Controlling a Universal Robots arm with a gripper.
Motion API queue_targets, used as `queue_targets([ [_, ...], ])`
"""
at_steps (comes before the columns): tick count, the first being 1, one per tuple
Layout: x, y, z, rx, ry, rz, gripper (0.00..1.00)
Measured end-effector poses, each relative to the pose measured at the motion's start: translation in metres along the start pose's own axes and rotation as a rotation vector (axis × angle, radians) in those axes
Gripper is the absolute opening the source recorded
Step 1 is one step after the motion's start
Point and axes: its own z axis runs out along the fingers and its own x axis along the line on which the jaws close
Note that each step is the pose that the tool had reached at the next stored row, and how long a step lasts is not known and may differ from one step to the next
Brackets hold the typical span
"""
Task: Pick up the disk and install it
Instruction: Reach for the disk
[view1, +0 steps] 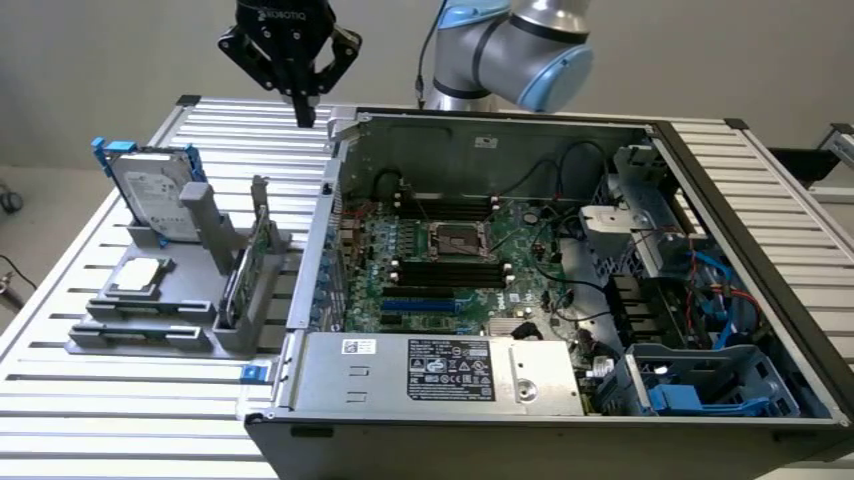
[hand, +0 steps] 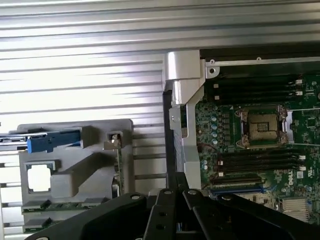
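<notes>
The disk (view1: 151, 190), a silver hard drive with a white label in a blue frame, stands on edge in the grey holder (view1: 147, 330) at the exterior view's left. From the wrist view I see it edge-on as a blue strip, the disk (hand: 52, 141). My gripper (view1: 304, 108) hangs high above the slatted table, beyond the disk and near the far left corner of the computer case. Its fingers (hand: 176, 196) are shut together with nothing between them. It is well apart from the disk.
The open computer case (view1: 534, 400) lies on the slatted table (view1: 80, 420), showing the motherboard (view1: 454, 250) and a blue drive bay (view1: 694, 395). The holder also carries a small square silver chip (view1: 140, 277) and a thin green card (view1: 254, 265) standing on edge.
</notes>
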Motion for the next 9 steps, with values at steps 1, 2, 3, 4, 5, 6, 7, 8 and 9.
queue_targets([
  [1, 0.005, 0.0004, 0.0, 0.0, -0.0001, 0.0, 0.11],
  [2, 0.009, 0.0008, -0.0001, 0.0, 0.0, 0.0, 0.11],
  [3, 0.014, 0.0012, -0.0001, -0.0001, -0.0001, 0.0, 0.11],
  [4, 0.019, 0.0016, -0.0002, 0.0, 0.0, 0.0, 0.11],
  [5, 0.023, 0.002, -0.0002, -0.0001, -0.0001, 0.0, 0.11],
  [6, 0.028, 0.0024, -0.0003, 0.0, 0.0, 0.0, 0.11],
  [7, 0.032, 0.0028, -0.0003, 0.0, 0.0, 0.0, 0.11],
  [8, 0.037, 0.0033, -0.0003, 0.0, -0.0001, 0.0, 0.11],
  [9, 0.042, 0.0037, -0.0003, -0.0001, -0.0001, 0.0, 0.11],
])
